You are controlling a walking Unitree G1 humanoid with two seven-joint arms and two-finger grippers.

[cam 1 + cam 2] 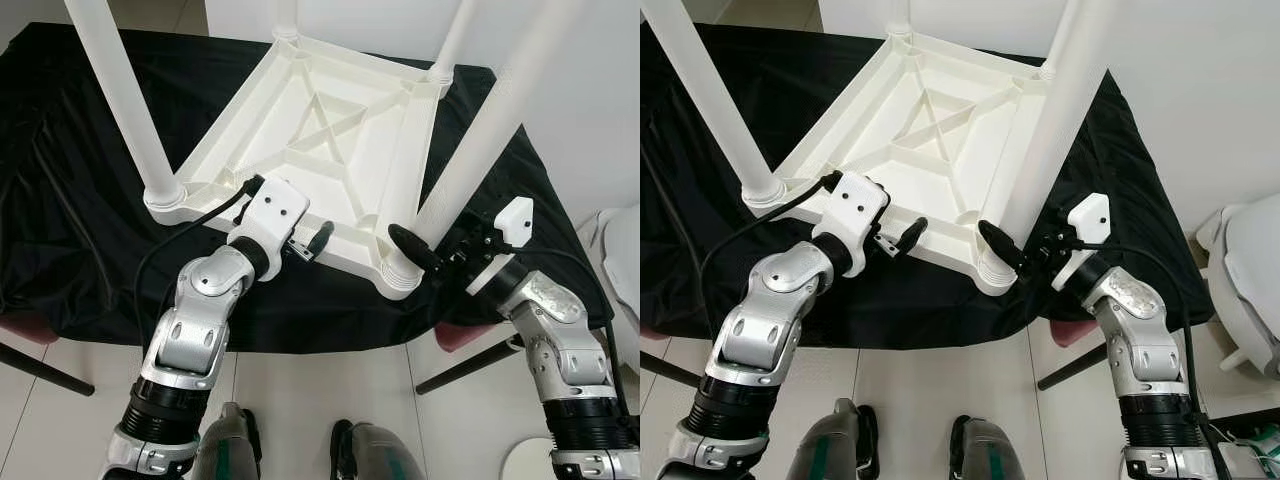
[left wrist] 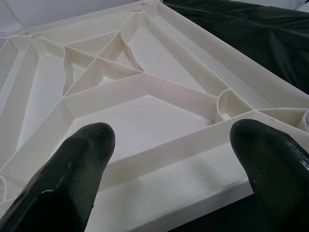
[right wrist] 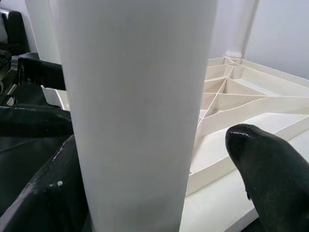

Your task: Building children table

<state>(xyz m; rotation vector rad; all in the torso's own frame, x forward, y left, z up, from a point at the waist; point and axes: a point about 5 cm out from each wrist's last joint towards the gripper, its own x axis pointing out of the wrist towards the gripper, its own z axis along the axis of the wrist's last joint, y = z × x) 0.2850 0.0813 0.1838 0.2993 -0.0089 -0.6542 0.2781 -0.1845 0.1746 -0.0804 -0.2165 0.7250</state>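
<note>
left eye view: a white plastic children's table top (image 1: pixel 330 150) lies upside down, ribbed underside up, on a black cloth (image 1: pixel 70 180) spread over a surface. four white round plastic legs stand up from its corners. the left gripper (image 1: pixel 305 245) is at the near edge of the table top, its black fingers spread apart over the rim, gripping nothing. the right gripper (image 1: pixel 430 255) sits at the near right corner, at the base of the near right leg (image 1: pixel 480 140); one black finger (image 1: pixel 408 243) lies against the leg's foot just above the socket. below both grippers is pale tiled floor (image 1: pixel 300 400), with the robot's two feet on it.

right eye view: the same scene, with a white rounded object (image 1: pixel 1245 270) on the floor well beyond the right gripper's outer side, seen more fully here.

left wrist view: both black fingertips (image 2: pixel 72 179) stand wide apart, released, with the table top's rim running between and under them; whether they touch it cannot be told. the crossed ribs lie ahead.

right wrist view: the near right leg stands between the two black fingers (image 3: pixel 275 179). the far finger appears pressed to it; the near one shows a gap, so a firm grasp cannot be told.
</note>
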